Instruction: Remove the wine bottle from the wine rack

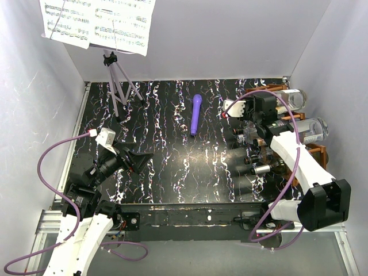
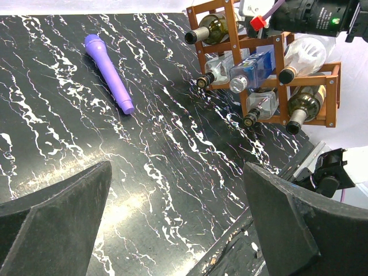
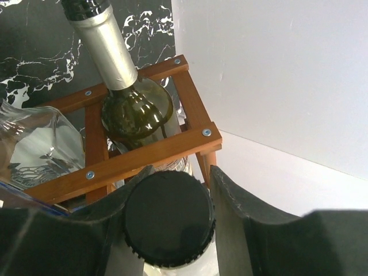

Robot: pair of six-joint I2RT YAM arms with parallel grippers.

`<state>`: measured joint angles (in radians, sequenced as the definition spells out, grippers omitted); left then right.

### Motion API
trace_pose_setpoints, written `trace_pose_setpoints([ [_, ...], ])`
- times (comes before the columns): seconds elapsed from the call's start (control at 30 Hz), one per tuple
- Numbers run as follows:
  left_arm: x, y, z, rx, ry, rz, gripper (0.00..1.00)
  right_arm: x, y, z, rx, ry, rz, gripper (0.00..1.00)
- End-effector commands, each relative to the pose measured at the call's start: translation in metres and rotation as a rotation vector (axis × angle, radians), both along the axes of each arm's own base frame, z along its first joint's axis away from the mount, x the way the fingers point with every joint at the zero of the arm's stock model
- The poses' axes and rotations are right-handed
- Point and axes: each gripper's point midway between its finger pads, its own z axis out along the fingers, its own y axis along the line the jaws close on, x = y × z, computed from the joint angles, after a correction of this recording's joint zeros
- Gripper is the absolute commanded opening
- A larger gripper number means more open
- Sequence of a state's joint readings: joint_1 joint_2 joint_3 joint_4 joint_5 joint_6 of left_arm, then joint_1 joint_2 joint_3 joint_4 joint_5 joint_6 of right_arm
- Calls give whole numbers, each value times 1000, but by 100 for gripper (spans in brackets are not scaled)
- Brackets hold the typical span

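Right gripper (image 3: pixel 169 192) clamping capped wine bottle (image 3: pixel 168 227), lying horizontal in rack (image 3: pixel 144 155), cap pointing leftward

Left arm (image 1: pixel 75 230) folded, elbow bent; left gripper (image 2: pixel 177 172) held high with jaws spread wide, nothing between them. Right arm (image 1: pixel 299 155) stretched forward; right gripper (image 3: pixel 180 172) with jaws narrowed onto the black bottle cap (image 3: pixel 169 221) between its fingers.
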<state>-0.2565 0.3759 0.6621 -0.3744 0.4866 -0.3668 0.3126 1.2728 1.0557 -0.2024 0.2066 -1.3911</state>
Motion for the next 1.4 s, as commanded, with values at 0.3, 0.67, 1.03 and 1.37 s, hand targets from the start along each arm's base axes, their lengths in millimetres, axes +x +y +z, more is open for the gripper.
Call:
trace_pose_setpoints([
  [0.3, 1, 0, -3, 8, 6, -3, 98, -13, 10, 86, 232, -147, -32, 1],
  [0.67, 1, 0, -3, 9, 7, -4, 98, -20, 7, 125, 273, -204, -82, 1],
  [1.03, 0, 0, -3, 7, 7, -4, 98, -22, 5, 141, 300, -225, -101, 1],
  [1.37, 0, -1, -3, 7, 3, -7, 98, -27, 1, 174, 299, -295, -123, 1],
])
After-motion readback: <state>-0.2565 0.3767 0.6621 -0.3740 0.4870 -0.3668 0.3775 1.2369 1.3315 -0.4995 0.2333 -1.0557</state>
